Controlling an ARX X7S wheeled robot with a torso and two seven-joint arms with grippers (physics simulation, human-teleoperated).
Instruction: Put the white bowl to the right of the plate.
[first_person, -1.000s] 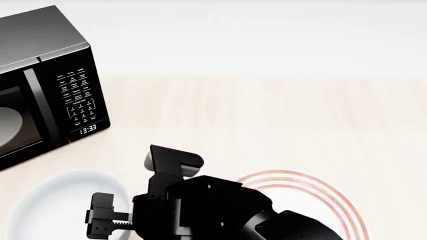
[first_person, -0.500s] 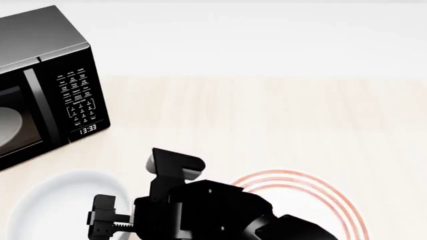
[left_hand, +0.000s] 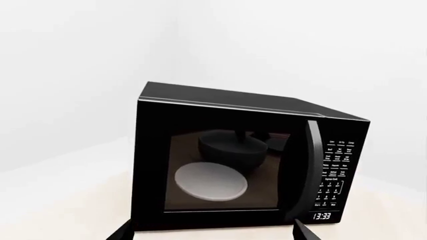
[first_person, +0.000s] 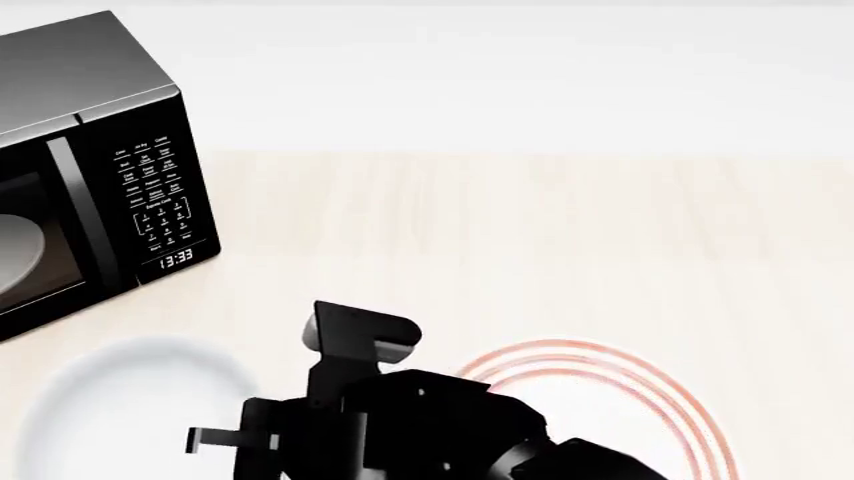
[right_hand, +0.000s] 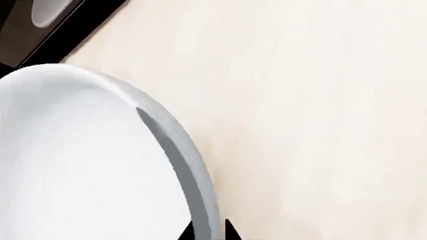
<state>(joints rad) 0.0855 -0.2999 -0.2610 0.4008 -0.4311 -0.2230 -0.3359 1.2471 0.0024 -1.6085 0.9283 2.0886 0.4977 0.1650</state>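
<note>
White bowl (first_person: 114, 400), half hidden by the arm, has its rim pinched by the right tool (right_hand: 208, 231).

Cut off by the head view's lower edge: the white bowl (first_person: 127, 400), its near side unseen and its right rim hidden behind the right gripper (first_person: 214, 440). Likewise the plate (first_person: 641, 405), showing only its far arc, with the left part covered by the dark arm (first_person: 427, 425). Cropped at the left edge: the microwave (first_person: 80, 170). Barely showing in the right wrist view: two dark fingertips (right_hand: 230, 231) astride the bowl's rim, the grip impossible to judge.
</note>
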